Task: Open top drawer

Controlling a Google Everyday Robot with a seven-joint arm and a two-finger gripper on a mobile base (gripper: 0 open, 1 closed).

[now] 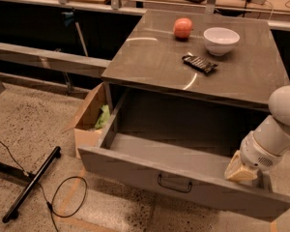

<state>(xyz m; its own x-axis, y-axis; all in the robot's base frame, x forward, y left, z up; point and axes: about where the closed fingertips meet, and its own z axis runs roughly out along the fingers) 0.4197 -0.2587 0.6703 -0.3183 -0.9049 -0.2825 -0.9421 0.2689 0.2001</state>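
Lower centre of frame: top drawer (135,166) seen pulled far out. Lower right: gripper (241,170) placed at its front rim; grip state cannot be told. Risk judged: if pulled further, drawer is dragged out of cabinet (154,57) and dropped.

top drawer (130,168) open, hand (241,169) apparently at rim

Grey top drawer (130,168), tan gripper (241,169) at its right end, white bowl (221,40)
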